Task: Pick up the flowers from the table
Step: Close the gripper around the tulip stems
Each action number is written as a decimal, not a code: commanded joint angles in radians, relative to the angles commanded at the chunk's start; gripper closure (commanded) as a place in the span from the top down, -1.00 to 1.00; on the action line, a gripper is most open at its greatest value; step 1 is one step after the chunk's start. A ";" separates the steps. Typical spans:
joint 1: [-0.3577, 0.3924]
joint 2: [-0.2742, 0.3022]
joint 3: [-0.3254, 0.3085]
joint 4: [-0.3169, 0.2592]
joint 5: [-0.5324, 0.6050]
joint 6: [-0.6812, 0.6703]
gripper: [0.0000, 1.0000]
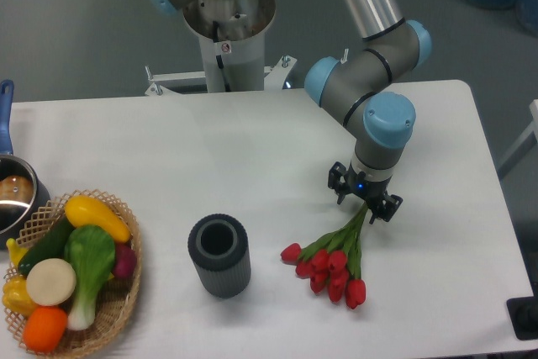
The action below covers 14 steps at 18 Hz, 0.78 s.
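The black two-finger end effector sat low over the green stem ends of the red tulip flowers – whether clenched, I cannot tell – the buds lying below-left on the white counter.

Open white table across the middle and upper left of the frame, nothing standing there. Lower centre, the dark ribbed cylinder stands upright, near the flowers with a bare strip between. Far lower left, the wicker basket and pot crowd the edge. Right of the flowers, bare tabletop runs to the rim.
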 joint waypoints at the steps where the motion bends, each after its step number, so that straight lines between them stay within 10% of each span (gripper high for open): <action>1: 0.000 0.000 0.002 0.000 0.000 0.000 -0.23; 14: 0.002 0.008 0.032 -0.002 -0.002 0.002 -0.56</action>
